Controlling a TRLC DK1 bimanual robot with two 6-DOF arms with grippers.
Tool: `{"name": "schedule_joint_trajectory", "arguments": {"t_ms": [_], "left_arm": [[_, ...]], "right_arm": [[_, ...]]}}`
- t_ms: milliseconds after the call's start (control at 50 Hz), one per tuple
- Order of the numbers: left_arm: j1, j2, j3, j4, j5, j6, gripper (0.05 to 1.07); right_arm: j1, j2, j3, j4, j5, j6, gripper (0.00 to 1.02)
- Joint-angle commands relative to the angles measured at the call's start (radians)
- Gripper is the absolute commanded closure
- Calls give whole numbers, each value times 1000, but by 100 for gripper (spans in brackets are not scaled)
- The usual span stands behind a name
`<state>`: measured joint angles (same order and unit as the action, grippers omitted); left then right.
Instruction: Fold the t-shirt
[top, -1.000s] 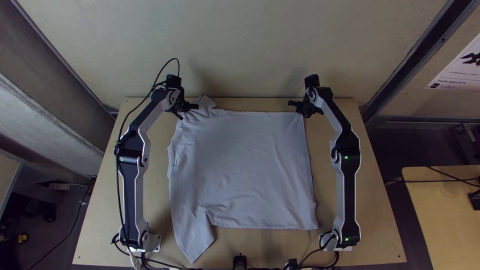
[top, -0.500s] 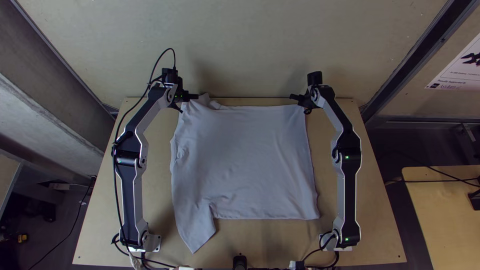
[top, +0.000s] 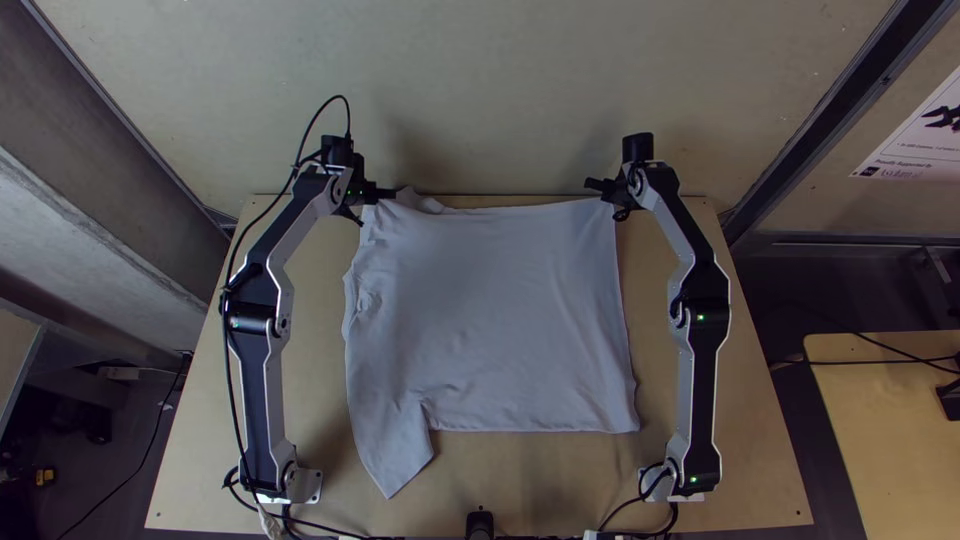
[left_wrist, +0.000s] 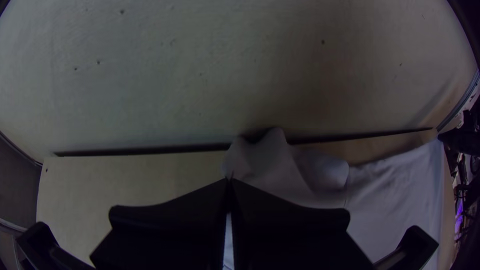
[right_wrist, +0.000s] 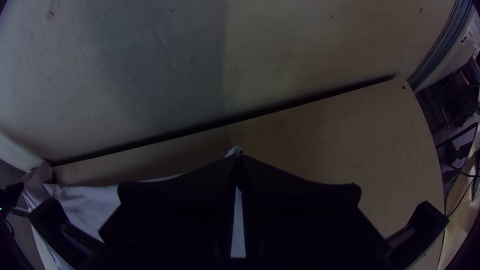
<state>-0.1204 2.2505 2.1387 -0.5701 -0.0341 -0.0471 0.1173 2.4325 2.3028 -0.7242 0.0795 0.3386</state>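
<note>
— Your left gripper (left_wrist: 230, 181) and right gripper (right_wrist: 239, 154) each pinch a far corner of the pale grey cloth t-shirt (top: 490, 310), flat black fingers closed on it; it lies spread across the light wooden table (top: 760, 480).

— And you've drawn it towards the table's far edge: the hem and the pointed, pale grey sleeve (top: 392, 455) now sit farther from the table's near edge.

— So you've probably got slack ready to fold back towards that near edge.

— Mind the bunched cloth at the table's far edge, beside your left gripper; you might crease it in.
</note>
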Motion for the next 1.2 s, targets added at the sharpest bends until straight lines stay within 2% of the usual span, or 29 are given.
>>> {"name": "schedule_joint_trajectory", "arguments": {"t_ms": [0,220,460,1180], "left_arm": [[13,-85,-66,-5,10,20,105],[16,-154,-166,4,11,20,105],[24,-266,-338,58,34,38,105],[18,-572,-752,128,42,49,105]], "right_arm": [[-8,-72,-36,-11,19,-21,100],[-10,-101,-72,-78,26,-46,100],[-8,-178,-181,-78,28,-50,100],[31,-495,-660,40,83,-50,100]]}}
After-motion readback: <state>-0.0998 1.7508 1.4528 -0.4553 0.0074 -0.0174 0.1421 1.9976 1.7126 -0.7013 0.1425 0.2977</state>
